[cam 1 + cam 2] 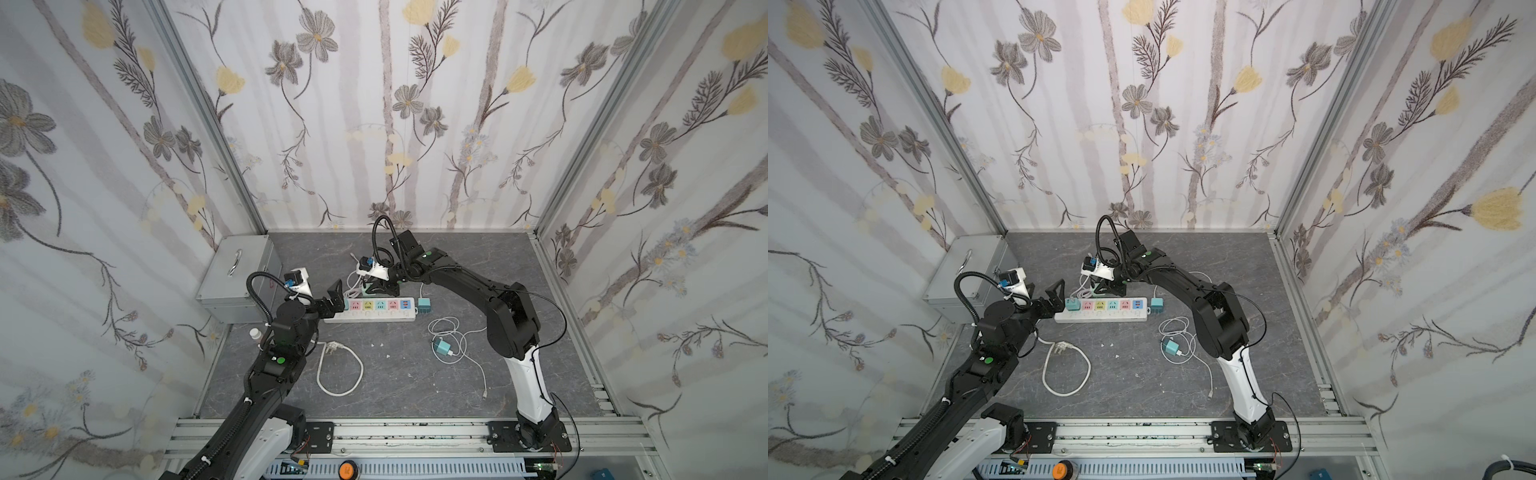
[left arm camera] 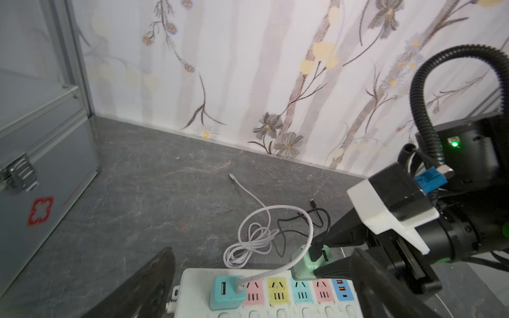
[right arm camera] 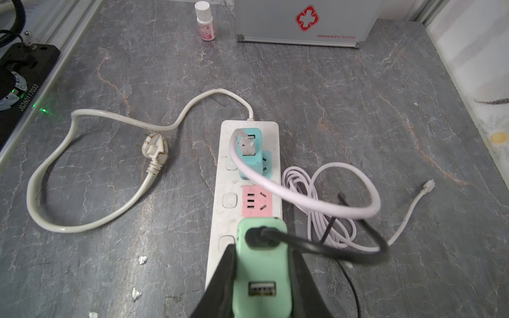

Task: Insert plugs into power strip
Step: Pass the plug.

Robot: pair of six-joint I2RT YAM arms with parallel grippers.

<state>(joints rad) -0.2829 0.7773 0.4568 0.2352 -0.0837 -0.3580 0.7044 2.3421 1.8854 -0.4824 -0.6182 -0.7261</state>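
The white power strip [image 1: 390,316] [image 1: 1100,318] [image 2: 197,280] [image 3: 228,176] lies mid-table. A teal plug [image 1: 1072,305] [image 2: 226,293] [image 3: 249,150] with a white cable stands in its end socket. My left gripper [image 1: 337,300] [image 2: 261,258] is open, its fingers either side of that plug without touching it. My right gripper [image 1: 376,288] [image 3: 263,249] is shut on a mint green plug [image 2: 305,264] [image 3: 261,275] with a black cable, held just above the strip past the pink socket; its prongs are hidden. Two more teal plugs lie on the table: one [image 1: 423,306] at the strip's right end, one [image 1: 441,347] nearer the front.
A grey metal box [image 1: 237,274] with a handle stands at the back left, a small white bottle [image 1: 254,333] in front of it. The strip's thick white cord [image 1: 338,374] loops forward to a three-prong plug [image 1: 332,345]. Coiled thin cables [image 3: 325,209] lie behind the strip.
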